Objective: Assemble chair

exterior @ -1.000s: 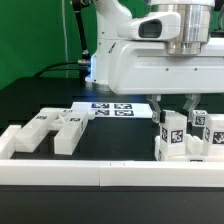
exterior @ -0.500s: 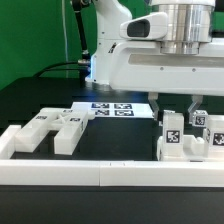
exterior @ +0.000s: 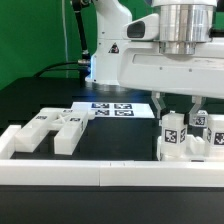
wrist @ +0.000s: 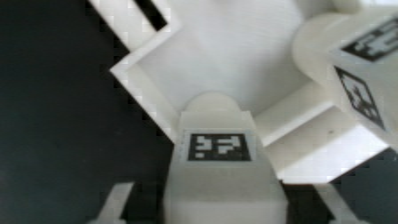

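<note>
A plain green backdrop point(exterior: 30, 30) stands at ten o'clock. A matte black tabletop point(exterior: 120, 145) bears a white border rail point(exterior: 110, 172) at six o'clock.

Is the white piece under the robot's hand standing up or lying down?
Standing up. In the exterior view the chair piece is taller than wide below the gripper, tag on its front.

arm point(exterior: 125, 60): over exterior view's right | wrist point(exterior: 185, 25): vertical | pincer point(exterior: 176, 108): pointing down, fingers point(exterior: 158, 105) partly apart, grip unclear

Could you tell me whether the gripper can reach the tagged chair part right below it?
Likely yes: its fingers hang either side of the tagged chair part, nothing covers it, though neighbouring parts crowd one side.
</note>
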{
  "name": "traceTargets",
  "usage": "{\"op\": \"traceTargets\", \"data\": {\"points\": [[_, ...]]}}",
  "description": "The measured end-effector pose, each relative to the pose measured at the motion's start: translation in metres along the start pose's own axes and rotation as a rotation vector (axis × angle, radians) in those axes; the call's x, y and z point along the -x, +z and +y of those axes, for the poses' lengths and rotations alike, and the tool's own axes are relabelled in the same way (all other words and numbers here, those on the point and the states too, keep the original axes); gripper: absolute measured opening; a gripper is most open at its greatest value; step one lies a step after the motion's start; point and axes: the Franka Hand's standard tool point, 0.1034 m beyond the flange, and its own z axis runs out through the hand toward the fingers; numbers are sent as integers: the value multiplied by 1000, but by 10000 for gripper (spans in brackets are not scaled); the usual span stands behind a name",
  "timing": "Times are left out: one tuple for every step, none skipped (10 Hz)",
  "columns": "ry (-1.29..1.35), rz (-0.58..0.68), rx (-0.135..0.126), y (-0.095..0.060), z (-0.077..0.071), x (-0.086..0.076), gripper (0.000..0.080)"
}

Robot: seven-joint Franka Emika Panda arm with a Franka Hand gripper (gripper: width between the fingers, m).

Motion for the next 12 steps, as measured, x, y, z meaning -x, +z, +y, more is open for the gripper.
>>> {"op": "traceTargets", "data": {"points": [[83, 3, -2, 0, -2, 1, 291], [197, 12, -5, 0, -3, 2, 291], [282, 20, -1, 0, -3, 2, 291], [345, 21, -1, -1, -4, 2, 291], [410, 21, -2, -1, -4, 2, 291], [448, 20, -2, -1, -4, 2, 291], [465, 19, -4, -1, -3, 1, 291], [453, 18, -4, -1, -4, 2, 291], [442, 19, -3, -1, -4, 2, 474], [349, 18, 0, -1, -1, -1, 587], [305, 18, 1, -1, 0, -2, 587], [228, 18, 2, -1, 0, -2, 637]]}}
